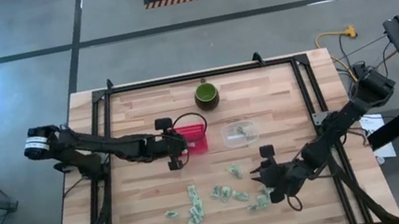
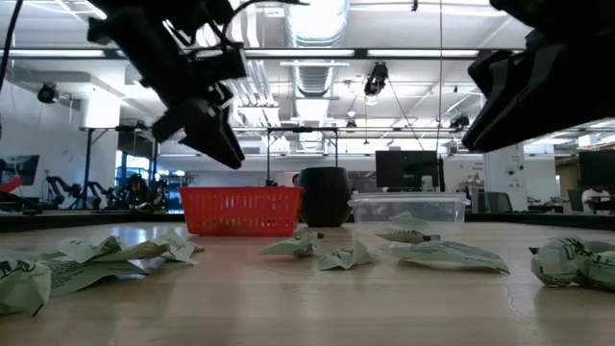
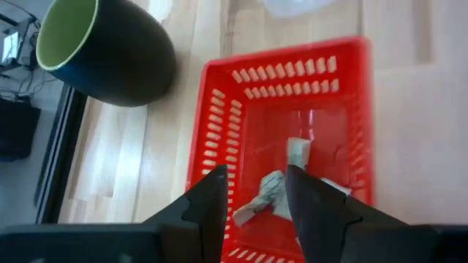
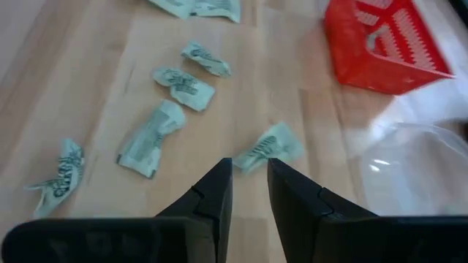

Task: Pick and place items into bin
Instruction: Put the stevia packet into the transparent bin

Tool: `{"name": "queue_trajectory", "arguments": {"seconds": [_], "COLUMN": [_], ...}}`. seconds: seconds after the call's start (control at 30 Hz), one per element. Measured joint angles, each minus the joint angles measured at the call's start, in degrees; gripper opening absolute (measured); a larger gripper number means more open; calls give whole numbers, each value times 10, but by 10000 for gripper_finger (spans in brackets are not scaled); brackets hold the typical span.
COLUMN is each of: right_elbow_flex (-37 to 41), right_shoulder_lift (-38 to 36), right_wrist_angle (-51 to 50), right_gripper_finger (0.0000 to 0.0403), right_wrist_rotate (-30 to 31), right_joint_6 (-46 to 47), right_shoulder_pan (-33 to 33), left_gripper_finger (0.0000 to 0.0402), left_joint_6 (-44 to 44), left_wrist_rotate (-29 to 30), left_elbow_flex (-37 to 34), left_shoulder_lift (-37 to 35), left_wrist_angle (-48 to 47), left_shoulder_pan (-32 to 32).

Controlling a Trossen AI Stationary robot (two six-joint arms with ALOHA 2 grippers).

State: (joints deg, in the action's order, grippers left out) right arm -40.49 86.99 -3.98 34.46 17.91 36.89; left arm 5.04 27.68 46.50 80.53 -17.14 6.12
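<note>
A: Butcher-block table [image 1: 152, 219] under both arms. How will the wrapped pieces [image 4: 269, 148] handle?

B: Light, soft, crinkly, I'd judge; pinch one across its bunched middle. One lies just ahead of the right gripper [image 4: 250, 183], whose jaws stand slightly parted, holding nothing.

A: And the left gripper [image 3: 254, 191]?

B: Parted over the red basket [image 3: 212, 124]; two pieces lie below, between its jaws.

A: Counts?

B: Roughly ten pieces loose on the table, one basket, one clear tub [image 1: 240, 133], one dark green cup [image 3: 102, 51] farthest back.
</note>
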Motion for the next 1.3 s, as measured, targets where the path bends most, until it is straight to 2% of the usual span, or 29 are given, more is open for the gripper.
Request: {"name": "queue_trajectory", "arguments": {"seconds": [0.23, 0.43, 0.57, 0.77, 1.1, 1.3], "right_elbow_flex": [-8, -24, -23, -26, -26, -30], "right_shoulder_lift": [60, 88, 107, 123, 126, 157], "right_wrist_angle": [48, 68, 88, 89, 90, 90], "right_gripper_finger": [91, 124, 151, 179, 188, 189], "right_wrist_rotate": [-7, -38, -62, -65, -67, -79], "right_joint_6": [-15, 10, 16, 21, 42, 44], "right_shoulder_pan": [-27, -61, -77, -87, -91, -102], "left_gripper_finger": [123, 123, 123, 123, 123, 123], "left_joint_6": [-37, -78, -79, -89, -89, -88], "left_wrist_rotate": [0, 6, 23, 75, 90, 91], "left_elbow_flex": [3, -8, -19, -19, -16, -15], "left_shoulder_lift": [-63, -137, -171, -185, -183, -183], "left_wrist_angle": [-47, -68, -68, -63, -59, -58], "left_shoulder_pan": [66, 143, 199, 267, 302, 308]}}
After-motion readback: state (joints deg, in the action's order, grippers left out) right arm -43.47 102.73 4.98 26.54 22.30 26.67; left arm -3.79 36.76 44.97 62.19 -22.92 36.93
